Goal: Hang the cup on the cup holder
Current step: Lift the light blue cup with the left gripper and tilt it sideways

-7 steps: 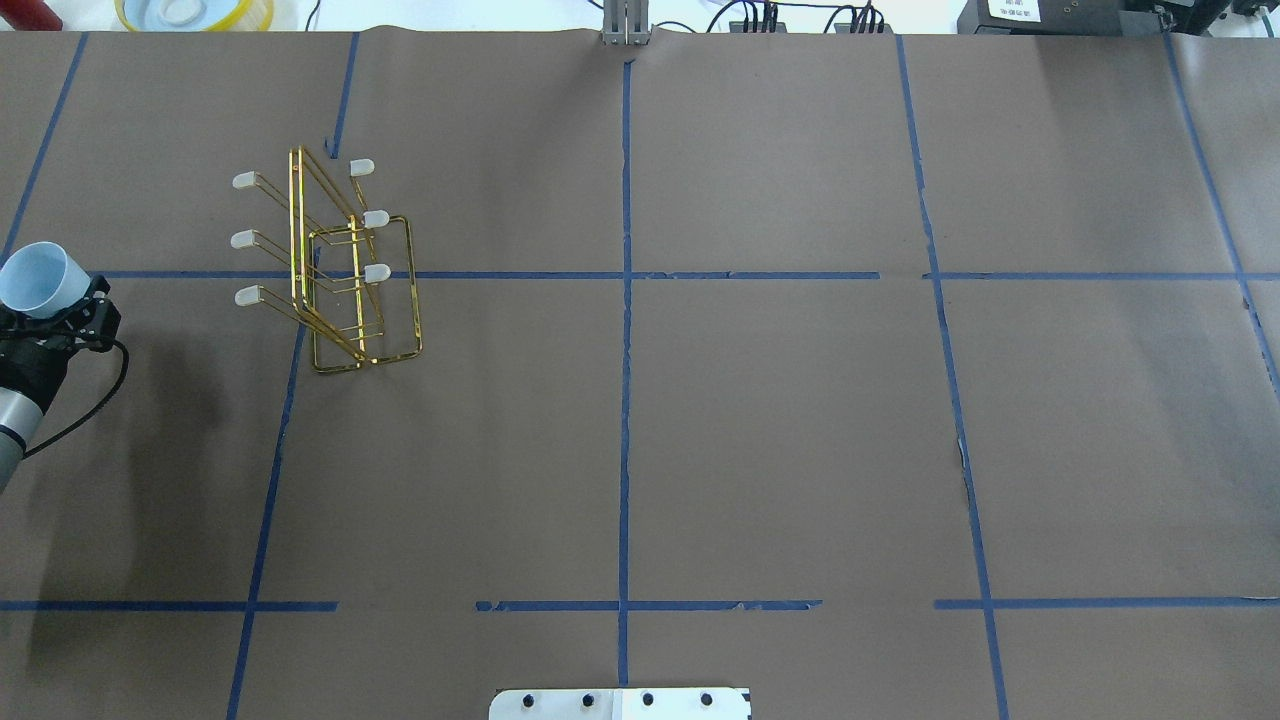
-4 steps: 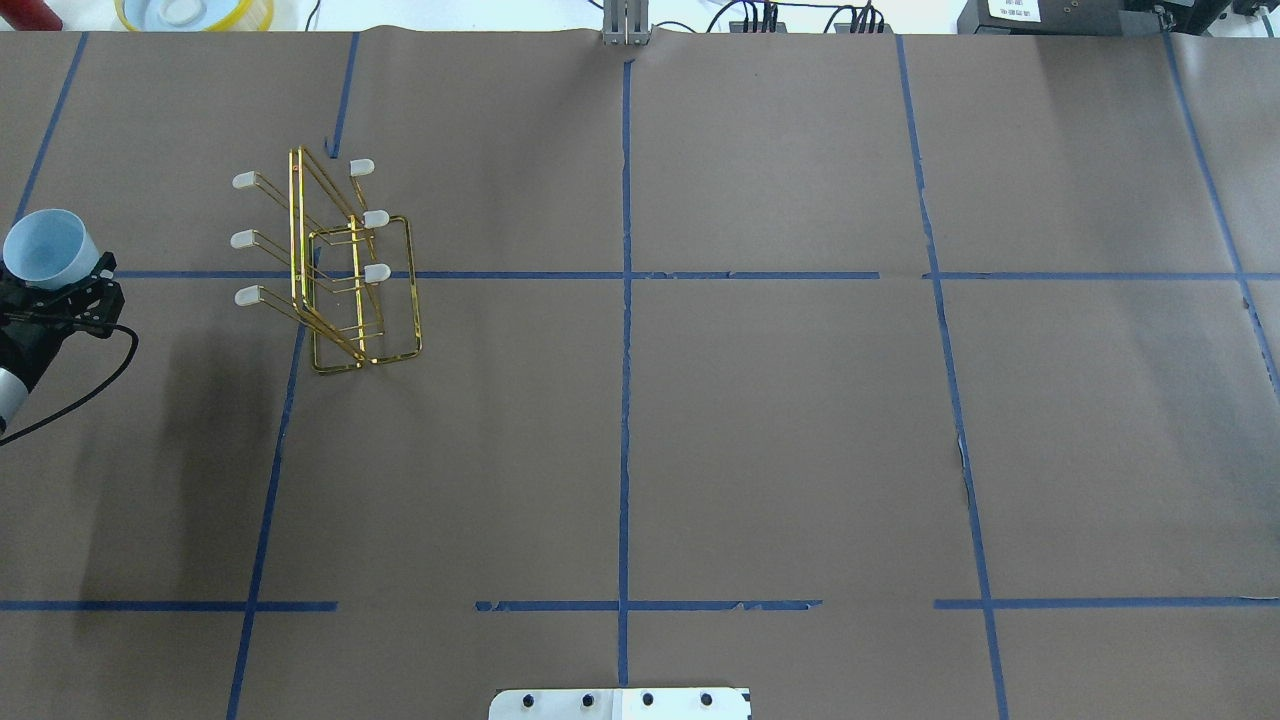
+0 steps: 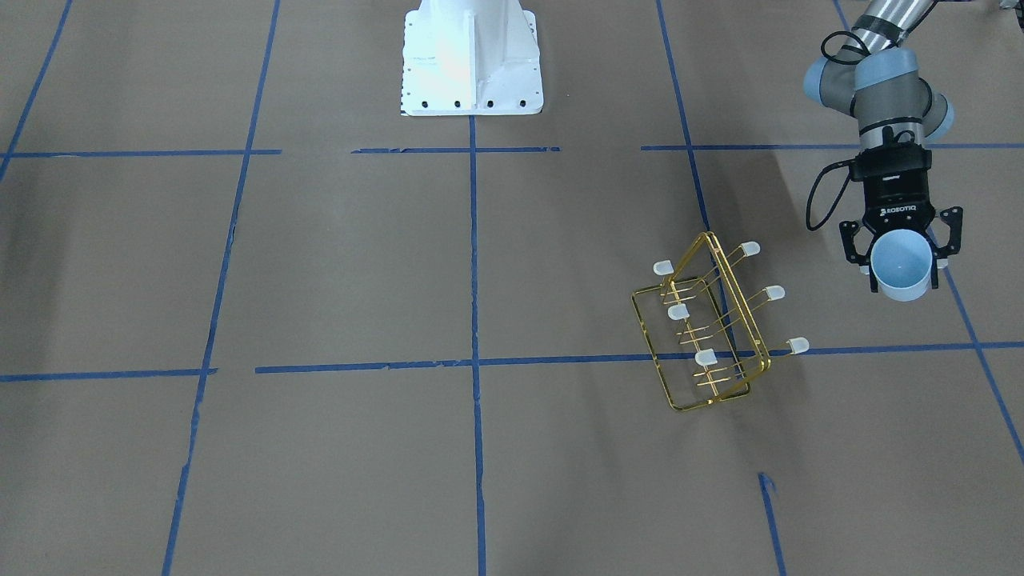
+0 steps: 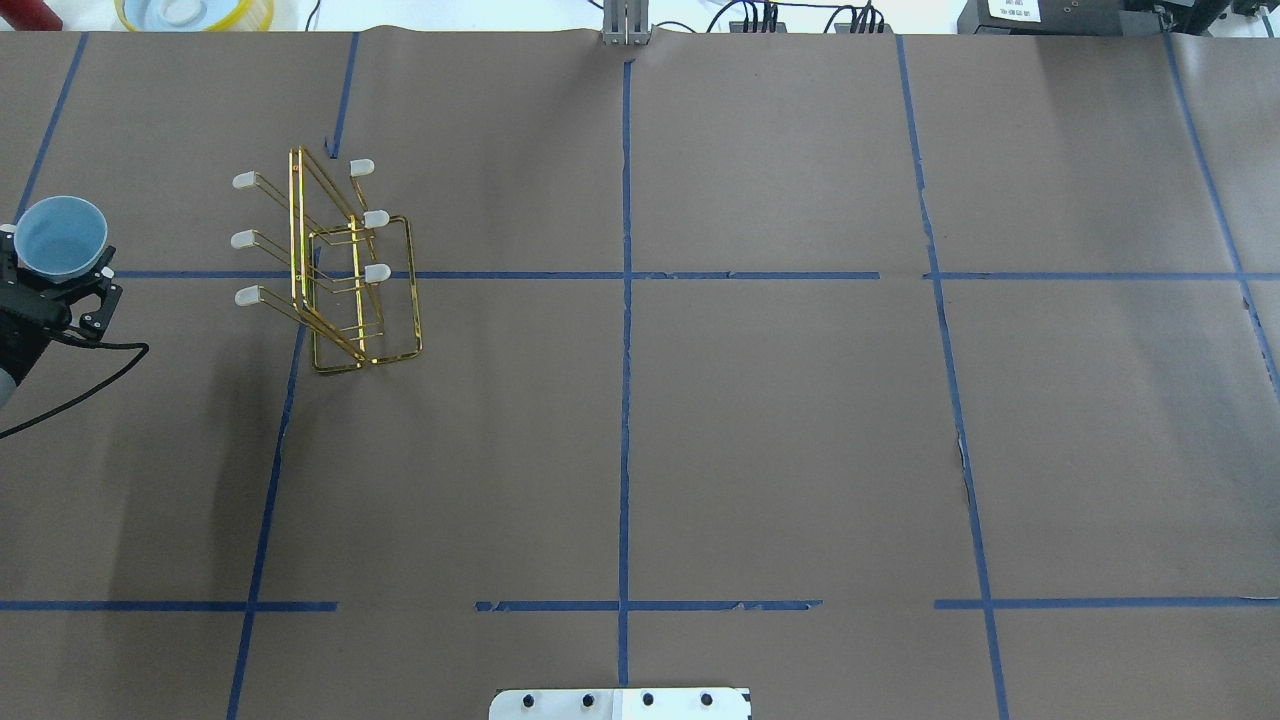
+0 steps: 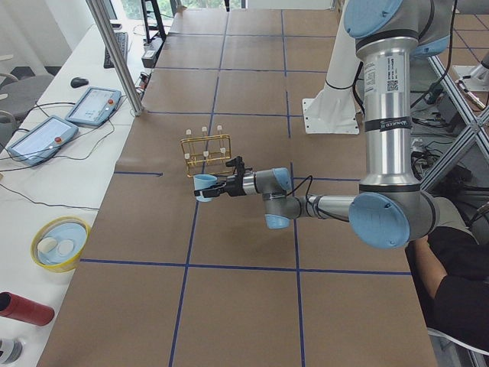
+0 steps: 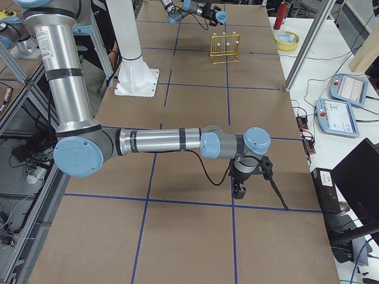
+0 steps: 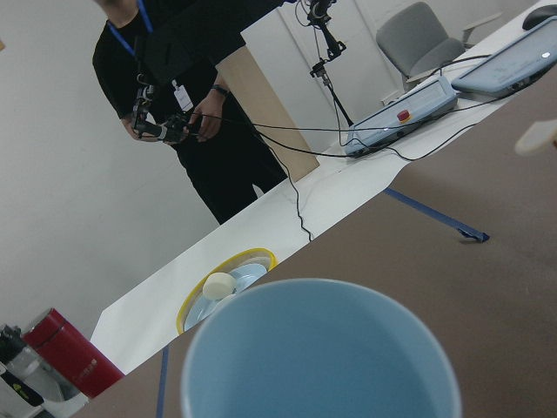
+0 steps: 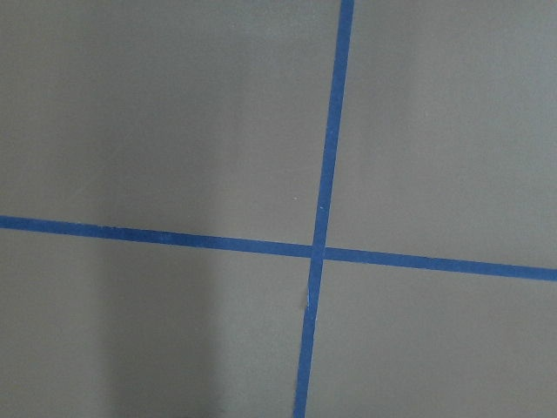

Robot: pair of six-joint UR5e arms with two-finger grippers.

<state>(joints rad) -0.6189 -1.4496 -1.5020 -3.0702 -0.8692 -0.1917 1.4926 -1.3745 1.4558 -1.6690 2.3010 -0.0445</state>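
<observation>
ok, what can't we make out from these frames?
- Right gripper: seen only in the exterior right view, and small there; open or shut cannot be told.
- Left gripper: where its pads touch is hidden behind the cup in the front-facing and overhead views.
- Cup holder: the left wrist view catches only one blurred prong cap, cut off by its right edge.

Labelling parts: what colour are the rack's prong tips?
Whitish caps on the gold cup holder; clearest in the front-facing view.
</observation>
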